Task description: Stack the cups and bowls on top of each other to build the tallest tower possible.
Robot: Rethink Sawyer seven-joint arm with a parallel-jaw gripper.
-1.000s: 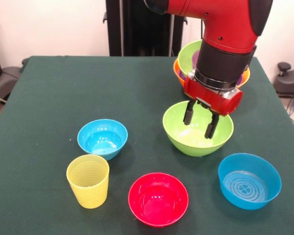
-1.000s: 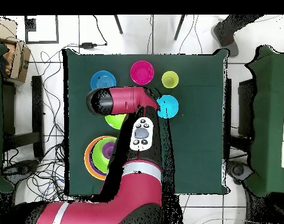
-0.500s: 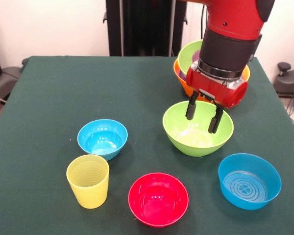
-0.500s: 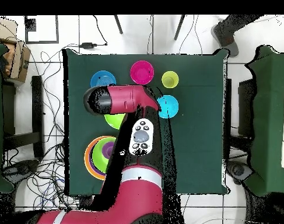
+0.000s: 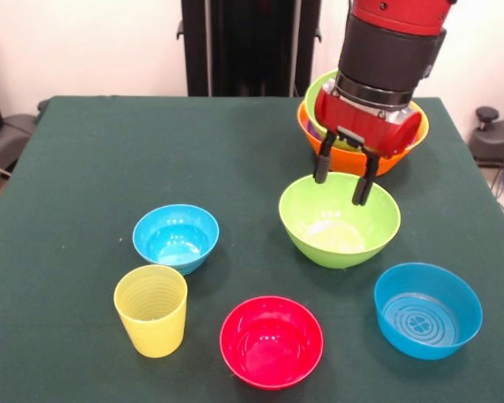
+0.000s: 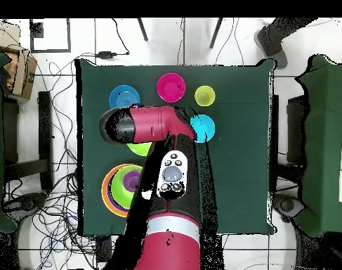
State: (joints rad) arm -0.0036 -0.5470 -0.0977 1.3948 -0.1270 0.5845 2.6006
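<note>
tool (image 5: 344, 190) risen out of lime bowl (image 5: 339, 220) | fingers spread, empty | above bowl's rim

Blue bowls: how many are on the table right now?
2. One blue bowl sits beside the yellow cup; the other blue bowl sits at the near edge, in front of the loose green bowl. The tower might hide others.
</note>
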